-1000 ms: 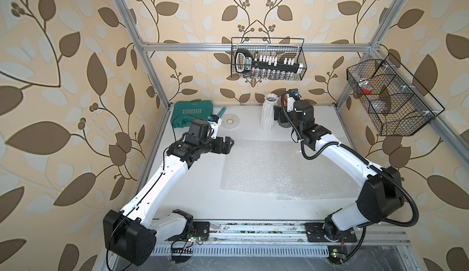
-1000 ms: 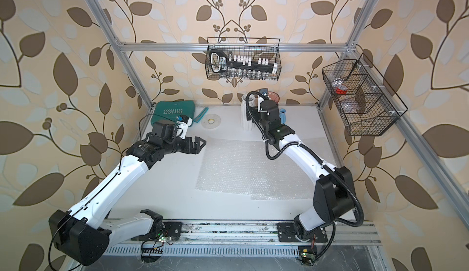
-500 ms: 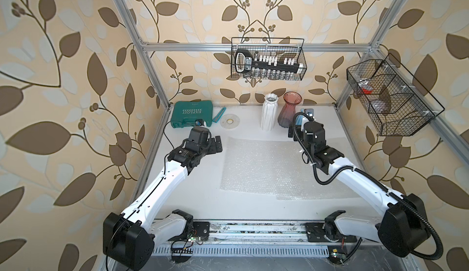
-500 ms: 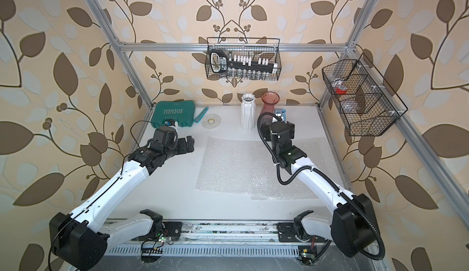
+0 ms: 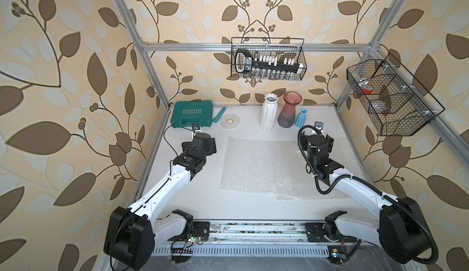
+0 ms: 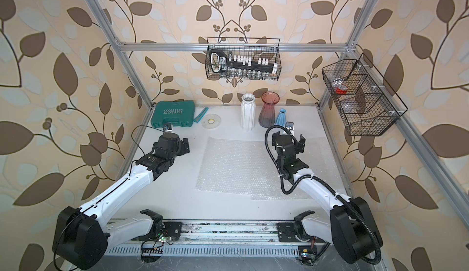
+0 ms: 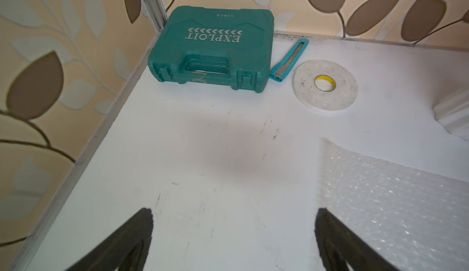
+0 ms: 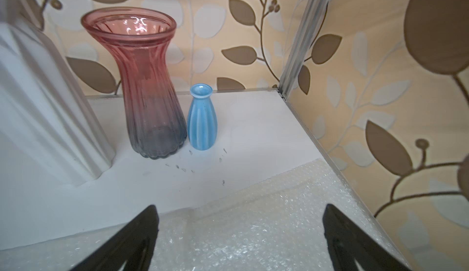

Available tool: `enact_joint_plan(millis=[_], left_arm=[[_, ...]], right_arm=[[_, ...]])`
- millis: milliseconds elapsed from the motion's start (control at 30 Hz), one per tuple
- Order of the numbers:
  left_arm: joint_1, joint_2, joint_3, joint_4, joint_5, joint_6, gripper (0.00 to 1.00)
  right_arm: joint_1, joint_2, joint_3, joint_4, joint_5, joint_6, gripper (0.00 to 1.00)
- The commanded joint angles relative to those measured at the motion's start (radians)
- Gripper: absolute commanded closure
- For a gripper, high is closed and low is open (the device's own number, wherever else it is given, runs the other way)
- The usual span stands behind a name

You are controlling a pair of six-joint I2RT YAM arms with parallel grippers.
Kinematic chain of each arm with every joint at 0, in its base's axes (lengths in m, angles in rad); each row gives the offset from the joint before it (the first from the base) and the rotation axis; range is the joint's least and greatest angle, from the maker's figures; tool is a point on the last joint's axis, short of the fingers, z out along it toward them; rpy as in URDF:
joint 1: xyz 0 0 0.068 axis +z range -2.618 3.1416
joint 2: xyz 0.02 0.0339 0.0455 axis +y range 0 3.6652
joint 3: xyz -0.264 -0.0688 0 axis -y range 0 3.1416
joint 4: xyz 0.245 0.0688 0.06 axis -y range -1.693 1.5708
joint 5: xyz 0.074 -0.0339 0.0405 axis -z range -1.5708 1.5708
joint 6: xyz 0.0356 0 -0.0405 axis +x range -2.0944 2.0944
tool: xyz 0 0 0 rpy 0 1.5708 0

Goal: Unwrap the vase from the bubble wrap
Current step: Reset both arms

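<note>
**Reporter:** Where were your grippers, on the near side?

**Operator:** Both arms had drawn back from the far wall within the last second. My left gripper (image 7: 234, 214) and right gripper (image 8: 241, 208) hung spread wide, holding nothing.

**Reporter:** And the bubble wrap?

**Operator:** The bubble wrap (image 5: 274, 168) lay flat on the table (image 5: 198, 201), beneath my right gripper and just beside my left. Beyond it the white vase (image 5: 269, 112), pink glass vase (image 5: 289, 111) and blue vase (image 5: 302, 118) stood upright and bare. I judged the unwrapping done.

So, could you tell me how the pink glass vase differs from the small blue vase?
The pink glass vase stands far taller than the blue vase. The pink one is see-through, fading to grey at its base; the blue one is opaque. Both are ribbed, upright and unwrapped.
</note>
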Motion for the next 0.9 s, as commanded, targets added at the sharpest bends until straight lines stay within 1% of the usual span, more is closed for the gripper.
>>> enact_joint_plan(millis=[0, 67, 167, 400, 500, 600, 667, 700, 867], left_arm=[[0.018, 0.037, -0.035, 0.182, -0.084, 0.126, 0.01], [0.031, 0.072, -0.047, 0.247, -0.074, 0.17, 0.01], [0.067, 0.126, -0.038, 0.296, -0.034, 0.203, 0.01], [0.152, 0.209, -0.064, 0.411, 0.059, 0.225, 0.01], [0.194, 0.246, -0.079, 0.442, 0.115, 0.236, 0.01], [0.242, 0.266, -0.106, 0.478, 0.208, 0.227, 0.01], [0.292, 0.261, -0.129, 0.499, 0.334, 0.198, 0.01], [0.309, 0.255, -0.137, 0.506, 0.37, 0.192, 0.01], [0.353, 0.236, -0.198, 0.576, 0.452, 0.17, 0.01]], right_arm=[[-0.038, 0.009, -0.038, 0.108, 0.044, -0.004, 0.0], [-0.07, 0.023, -0.069, 0.156, 0.024, -0.01, 0.0], [-0.128, 0.039, -0.108, 0.224, -0.027, -0.02, 0.0], [-0.226, 0.084, -0.154, 0.31, -0.166, -0.014, 0.01], [-0.263, 0.111, -0.142, 0.288, -0.221, 0.01, 0.0], [-0.313, 0.123, -0.15, 0.296, -0.323, 0.043, 0.0], [-0.336, 0.122, -0.159, 0.304, -0.37, 0.052, 0.0], [-0.341, 0.121, -0.164, 0.312, -0.382, 0.053, 0.0], [-0.352, 0.118, -0.195, 0.368, -0.434, 0.051, 0.0]])
